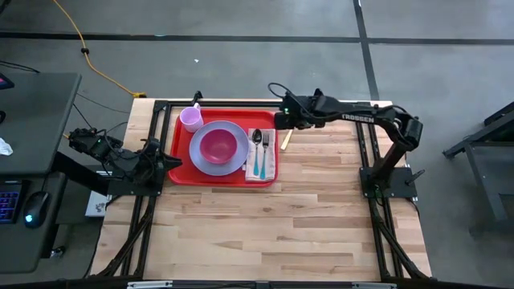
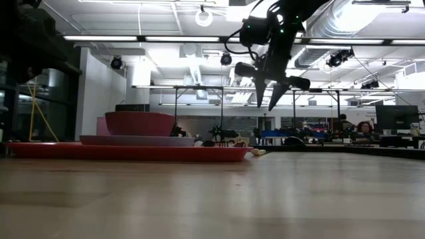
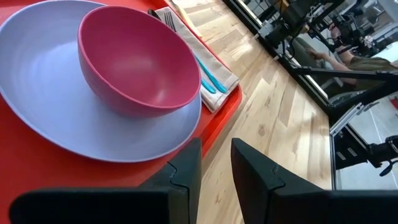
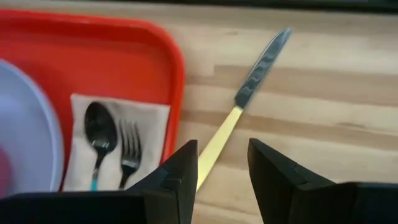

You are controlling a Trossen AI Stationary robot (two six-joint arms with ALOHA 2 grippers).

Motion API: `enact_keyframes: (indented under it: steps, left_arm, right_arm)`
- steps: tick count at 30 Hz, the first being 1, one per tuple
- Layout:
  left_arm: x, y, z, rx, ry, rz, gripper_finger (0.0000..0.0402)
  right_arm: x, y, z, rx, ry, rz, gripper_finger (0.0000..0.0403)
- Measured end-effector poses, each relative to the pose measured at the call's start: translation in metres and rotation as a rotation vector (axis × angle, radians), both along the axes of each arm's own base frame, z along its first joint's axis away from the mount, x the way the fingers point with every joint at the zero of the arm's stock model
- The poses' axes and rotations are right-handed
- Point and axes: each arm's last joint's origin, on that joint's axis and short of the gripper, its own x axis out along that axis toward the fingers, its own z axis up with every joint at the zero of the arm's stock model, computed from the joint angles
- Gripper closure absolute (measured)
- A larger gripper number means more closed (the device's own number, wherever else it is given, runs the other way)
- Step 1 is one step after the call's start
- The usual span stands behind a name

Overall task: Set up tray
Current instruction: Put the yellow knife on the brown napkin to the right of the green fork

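Tray [image 1: 181,170]: flat on the table's far half, carrying plate [image 1: 202,157], bowl [image 1: 218,146], cup [image 1: 191,119], and napkin [image 1: 270,170] with spoon [image 1: 256,139] and fork [image 1: 265,140]. Knife [image 4: 254,71] lying on the wood just off its right edge, still missing from the set. Right gripper [image 4: 221,165] raised above the knife, fingers parted, empty. Left gripper [image 3: 215,168] at the tray's left rim, fingers narrowly apart, raised well above the table. Likely stiff, light, slick plastic; best held by the raised rim.

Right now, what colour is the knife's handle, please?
Yellow, clearest in the right wrist view: the knife lies beside the tray.
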Motion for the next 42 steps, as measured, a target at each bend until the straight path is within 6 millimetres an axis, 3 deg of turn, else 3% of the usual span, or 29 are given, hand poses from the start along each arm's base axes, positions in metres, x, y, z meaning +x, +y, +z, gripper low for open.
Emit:
enact_keyframes:
  steps: [7,15,42]
  left_arm:
    - [0.000,0.000,0.000,-0.019,-0.004,0.009,0.0284]
    - [0.000,0.000,0.000,-0.046,-0.010,0.025,0.0284]
    - [0.000,0.000,0.000,-0.072,-0.016,0.039,0.0284]
  right_arm:
    - [-0.005,-0.015,-0.004,-0.009,0.010,-0.056,0.0284]
    - [0.002,-0.032,-0.038,0.152,0.026,-0.067,0.0284]
    - [0.019,-0.051,-0.104,0.259,0.050,-0.146,0.0284]
